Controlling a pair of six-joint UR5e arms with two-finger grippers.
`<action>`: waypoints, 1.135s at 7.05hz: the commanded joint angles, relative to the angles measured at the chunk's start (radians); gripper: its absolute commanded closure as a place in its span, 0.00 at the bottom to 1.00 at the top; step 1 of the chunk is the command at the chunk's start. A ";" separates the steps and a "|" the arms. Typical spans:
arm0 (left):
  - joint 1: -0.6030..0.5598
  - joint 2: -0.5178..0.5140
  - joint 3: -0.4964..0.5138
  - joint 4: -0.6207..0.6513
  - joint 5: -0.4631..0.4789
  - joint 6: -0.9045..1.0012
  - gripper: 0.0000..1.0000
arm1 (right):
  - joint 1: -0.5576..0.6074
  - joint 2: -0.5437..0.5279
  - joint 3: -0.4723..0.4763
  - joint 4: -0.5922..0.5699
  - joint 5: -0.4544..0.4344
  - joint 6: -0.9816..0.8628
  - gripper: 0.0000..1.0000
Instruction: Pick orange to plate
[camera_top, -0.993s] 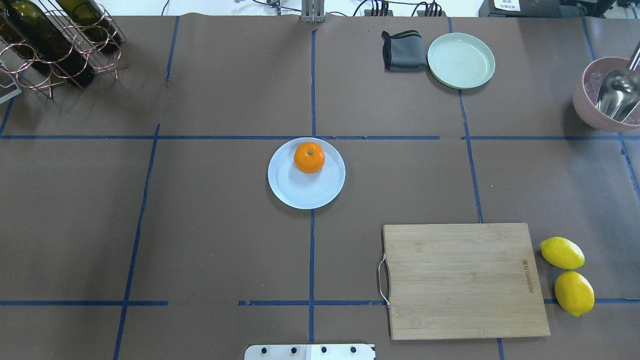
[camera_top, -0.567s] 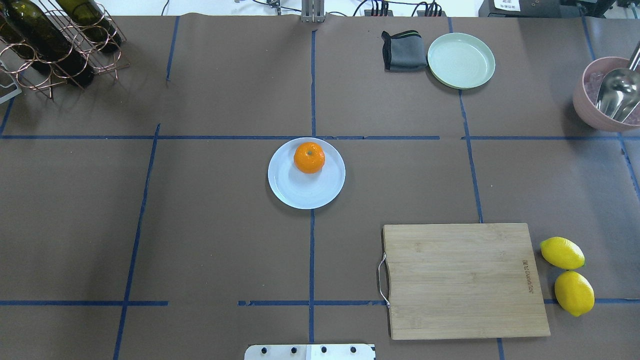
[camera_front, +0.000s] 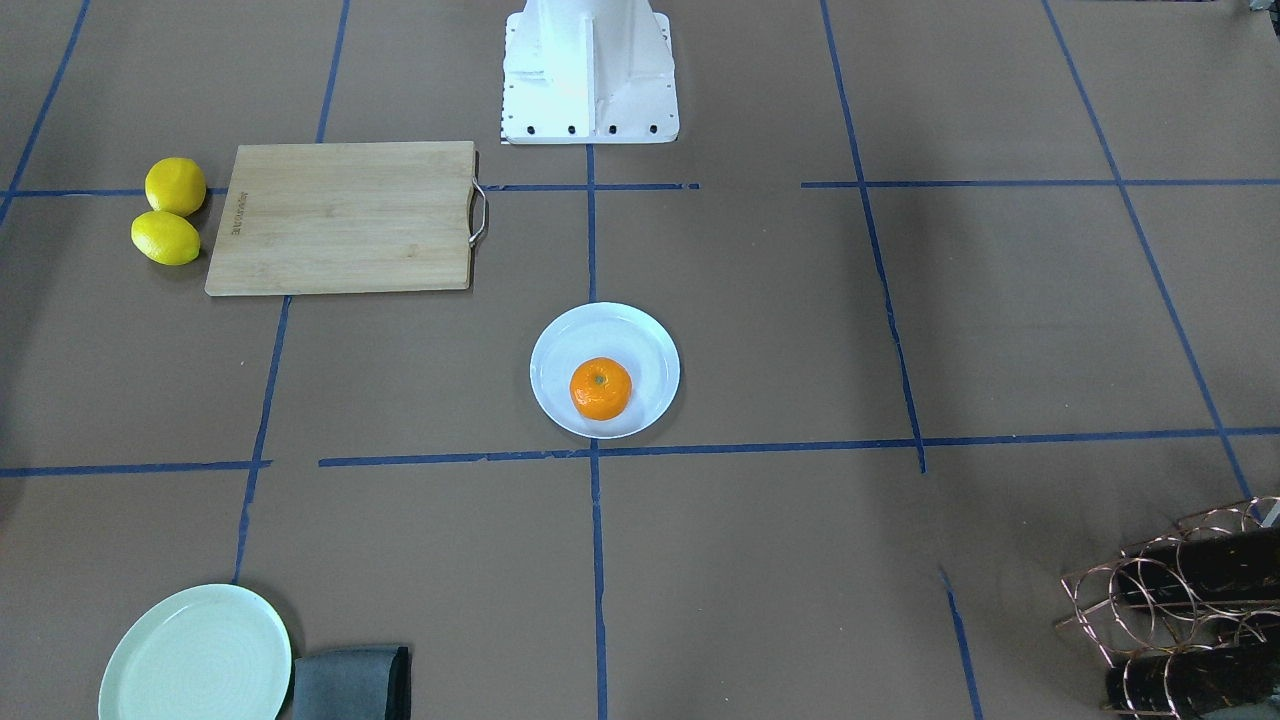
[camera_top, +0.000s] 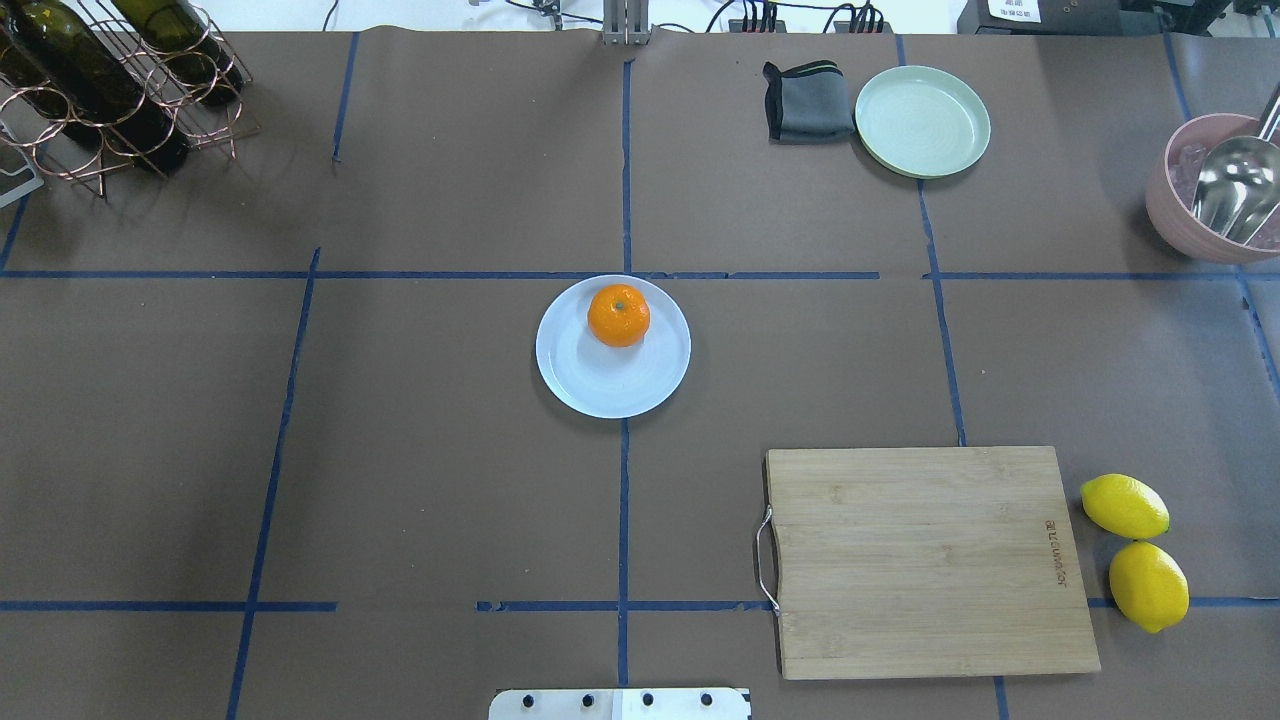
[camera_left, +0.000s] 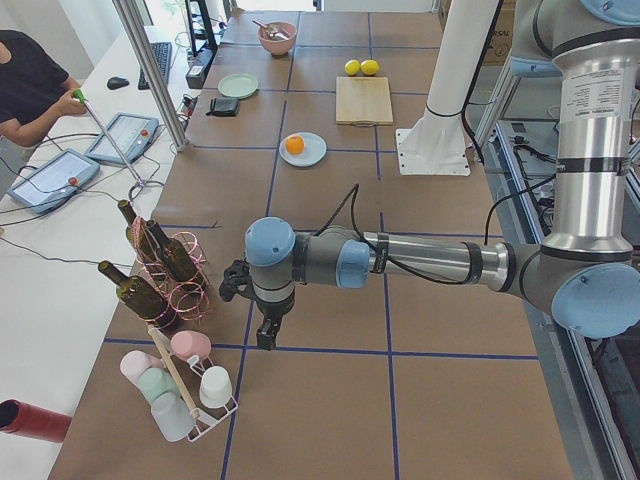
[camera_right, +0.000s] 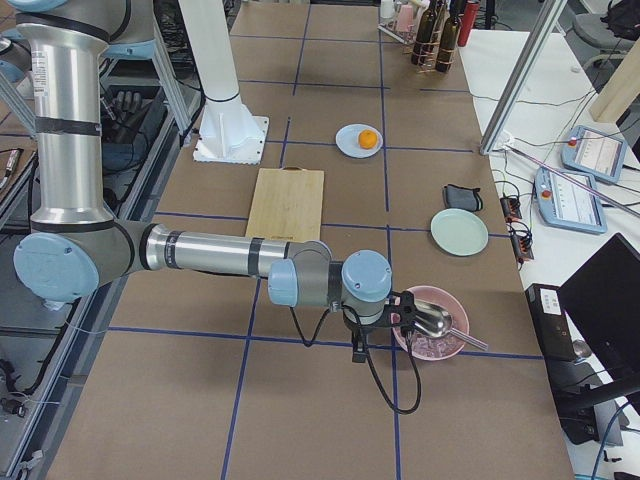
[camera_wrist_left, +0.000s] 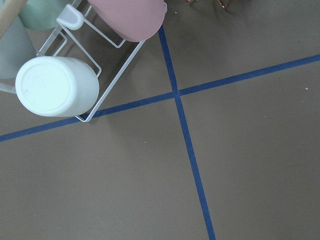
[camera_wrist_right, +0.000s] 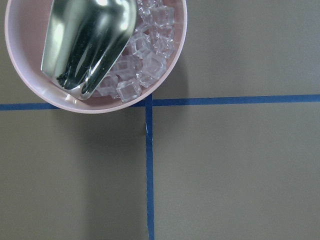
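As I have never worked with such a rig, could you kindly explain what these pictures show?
This is a robot with two arms at a brown table. Two pictures look down from fixed cameras, one behind the robot, one facing it; two look along the table from its ends; two come from cameras on the wrists. The orange lies on the bluish-white plate in the middle. Also there: a cutting board, two lemons, a green plate, a grey cloth, a pink bowl of ice with a metal scoop, and a wine rack. The left claw hangs near a cup rack, the right claw beside the bowl. Neither holds the orange; both are wide open.
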 joint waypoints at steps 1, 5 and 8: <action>0.001 -0.014 0.001 0.002 -0.001 -0.001 0.00 | 0.001 -0.002 -0.001 0.002 0.002 -0.007 0.00; 0.002 -0.020 0.003 0.000 -0.001 -0.001 0.00 | 0.001 0.002 -0.003 0.002 -0.001 -0.004 0.00; 0.002 -0.034 0.027 -0.006 -0.001 -0.001 0.00 | 0.001 0.004 -0.003 0.002 0.002 0.002 0.00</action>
